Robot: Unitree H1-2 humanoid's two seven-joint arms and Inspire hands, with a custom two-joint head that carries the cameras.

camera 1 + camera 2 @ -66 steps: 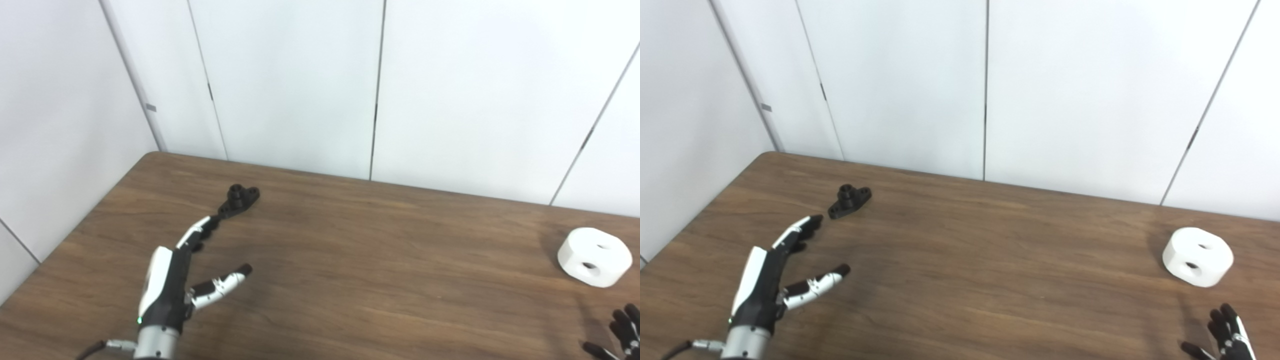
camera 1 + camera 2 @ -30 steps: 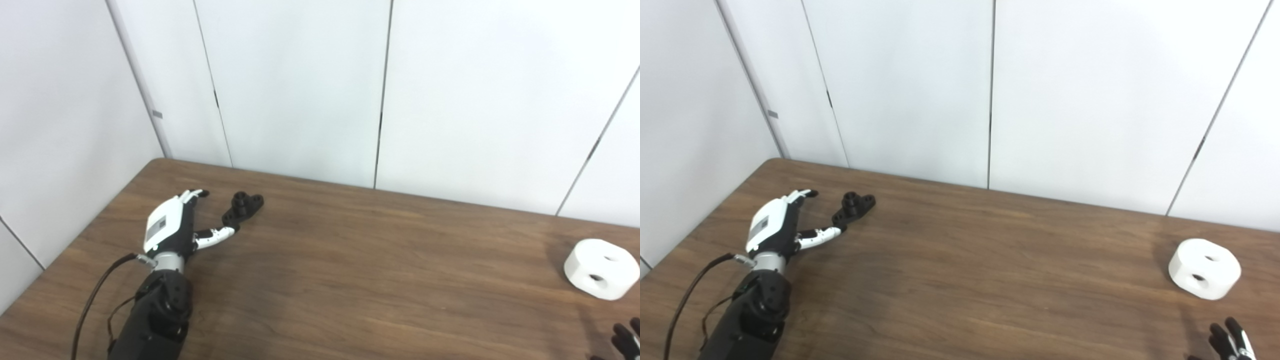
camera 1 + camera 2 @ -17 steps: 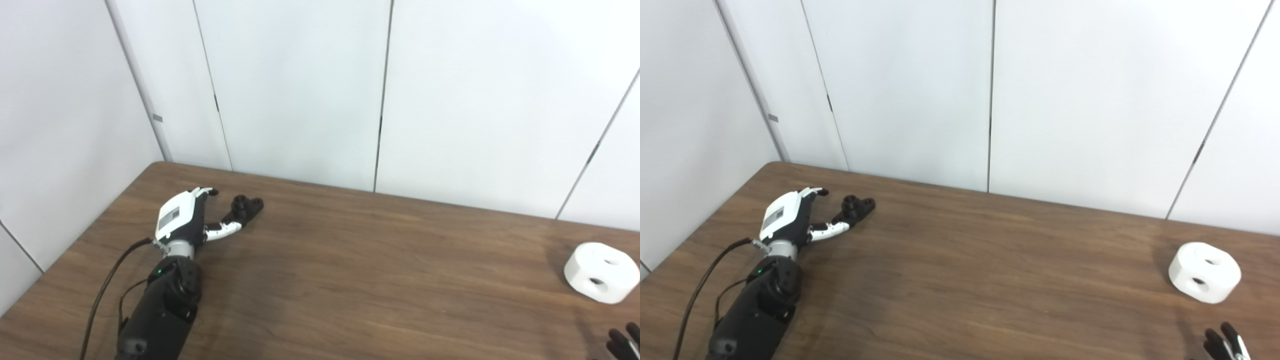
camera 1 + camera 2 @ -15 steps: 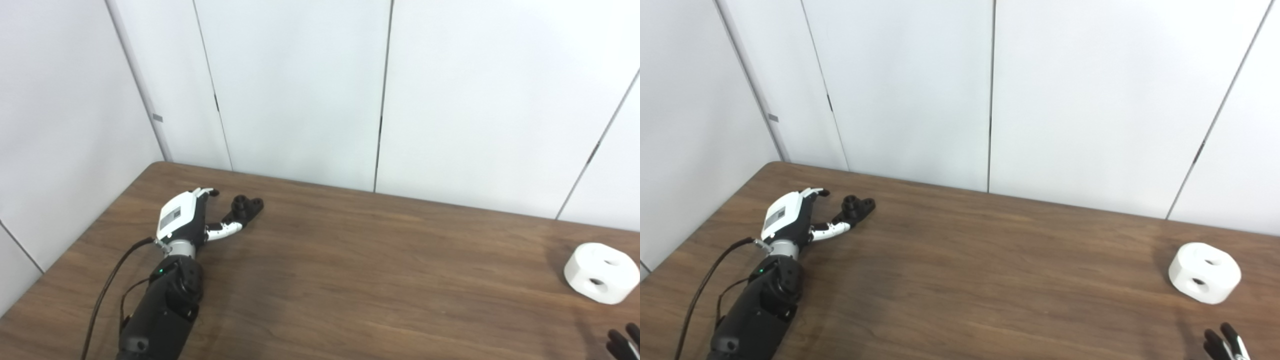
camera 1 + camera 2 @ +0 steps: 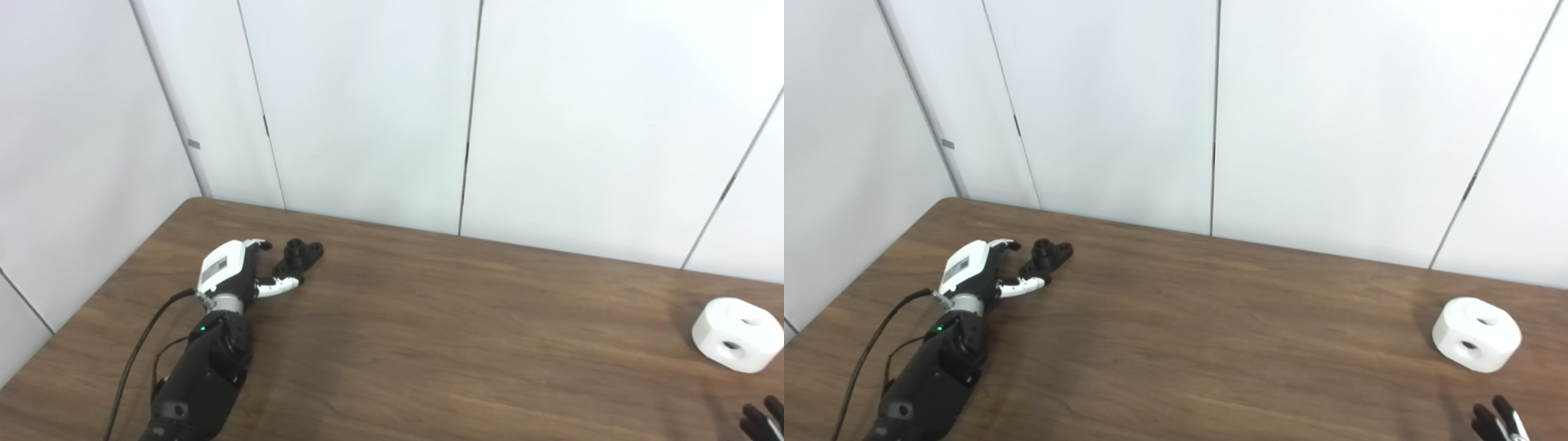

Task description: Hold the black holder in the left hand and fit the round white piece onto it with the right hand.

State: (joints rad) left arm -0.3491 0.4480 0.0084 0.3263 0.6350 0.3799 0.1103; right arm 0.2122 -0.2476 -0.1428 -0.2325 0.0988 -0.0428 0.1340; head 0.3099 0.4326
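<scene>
The small black holder (image 5: pixel 297 257) lies flat on the brown table (image 5: pixel 429 318) at the far left. My left hand (image 5: pixel 236 272) is open right beside it, with the fingers curved over its left side and the thumb just below it; it does not grip it. The round white piece (image 5: pixel 737 334) with two holes rests on the table at the far right. Only the dark fingertips of my right hand (image 5: pixel 1497 424) show at the bottom right corner, apart from the white piece and holding nothing.
White wall panels (image 5: pixel 367 104) stand right behind the table's far edge and along its left side. A black cable (image 5: pixel 131 361) trails from my left wrist toward the near edge.
My left hand has reached forward to the black holder and turned palm toward it, closing in over the last half second. The right fingertips have sunk lower. The camera tilted slightly.
</scene>
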